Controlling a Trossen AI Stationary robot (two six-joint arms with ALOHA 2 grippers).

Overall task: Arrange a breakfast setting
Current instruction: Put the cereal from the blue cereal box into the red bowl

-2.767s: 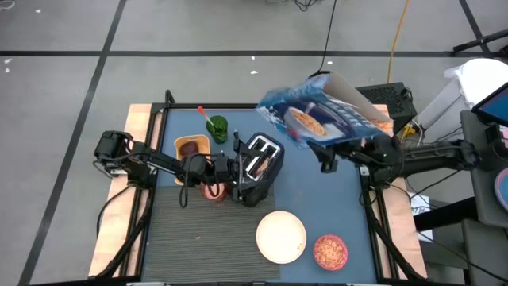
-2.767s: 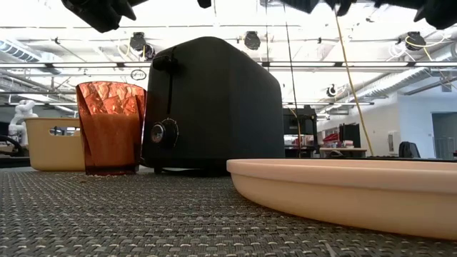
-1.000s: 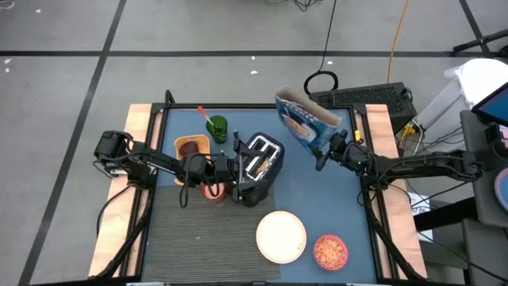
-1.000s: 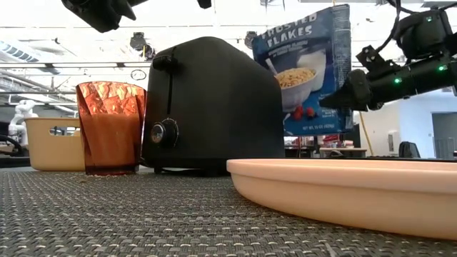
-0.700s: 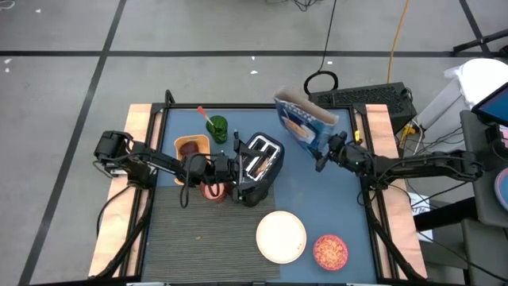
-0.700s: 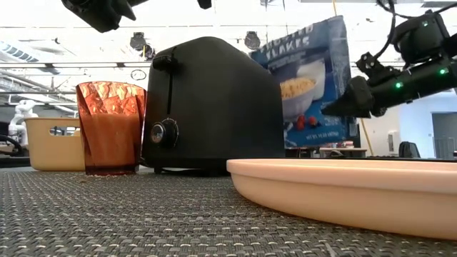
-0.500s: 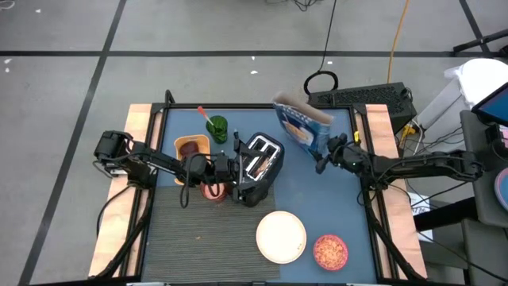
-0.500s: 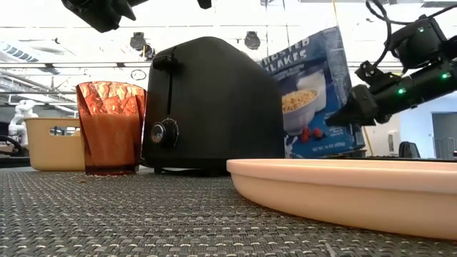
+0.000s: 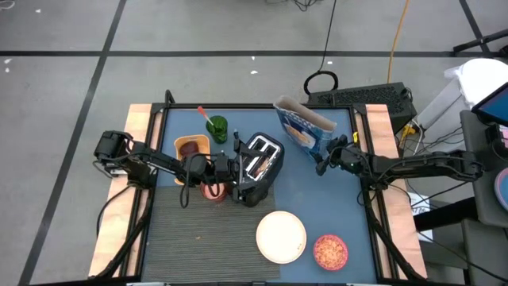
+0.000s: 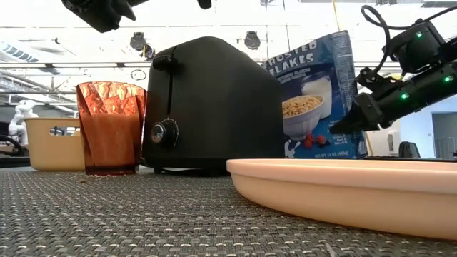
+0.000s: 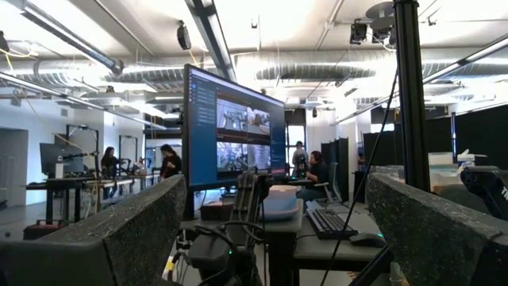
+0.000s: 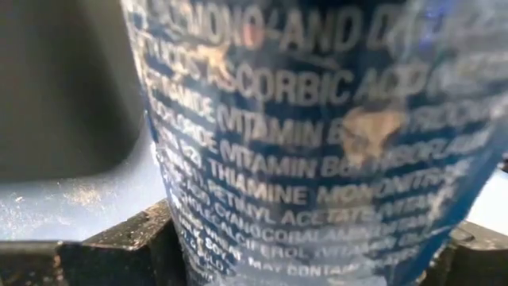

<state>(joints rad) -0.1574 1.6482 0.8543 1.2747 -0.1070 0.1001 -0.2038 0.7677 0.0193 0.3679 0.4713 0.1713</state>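
A blue-topped table [image 9: 329, 199] with pale wooden side edges carries a dark ribbed mat [image 9: 198, 238] over its near left part; grey floor with dark lines lies beyond, and the level view looks into an open workroom with ceiling pipes and lamps.

The black toaster [image 9: 258, 168] stands mid-table. Far right of it a blue cereal box [image 9: 304, 127] stands tilted with its top open; the right gripper [image 9: 325, 159] is opening around its side, the printed panel filling the wrist view between the dark fingers [image 12: 119, 246].

The cream plate [image 9: 281, 236] sits near the front edge and shows no toast on it. The pink bowl of cereal [image 9: 330, 251] lies just to its right.

The left gripper [image 9: 225, 169] hovers above the toaster, just right of an amber cup [image 10: 111, 127], with its fingers [image 11: 119, 234] spread wide on nothing.

An orange container [image 9: 190, 148] and a green cup [image 9: 217, 128] holding the red-handled spoon [image 9: 203, 114] stand far left. Bare blue surface lies between box and plate.
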